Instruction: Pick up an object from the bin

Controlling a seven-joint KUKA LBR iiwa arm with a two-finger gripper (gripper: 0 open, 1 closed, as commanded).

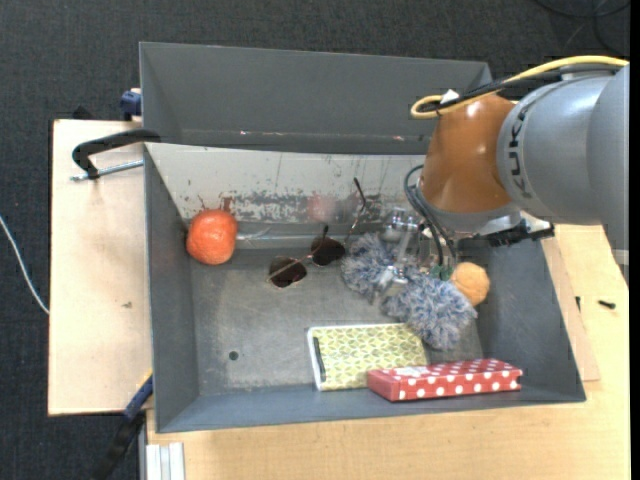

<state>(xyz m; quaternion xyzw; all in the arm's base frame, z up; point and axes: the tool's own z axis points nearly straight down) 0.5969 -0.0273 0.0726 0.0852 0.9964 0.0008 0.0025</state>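
Observation:
My gripper point(405, 258) hangs under the orange wrist cover at the bin's right middle, its metal fingers down in a grey-blue shaggy mop-like thing point(410, 290). That fluffy thing spreads from the fingers toward the lower right. A small orange-yellow ball point(470, 282) lies right of it, close to the gripper. Dark sunglasses point(305, 261) lie to the left of the fingers.
An orange ball point(211, 238) rests at the back left corner. A green patterned booklet point(365, 354) and a red box with white dots point(445, 379) lie along the front wall. The arm covers the bin's right back part.

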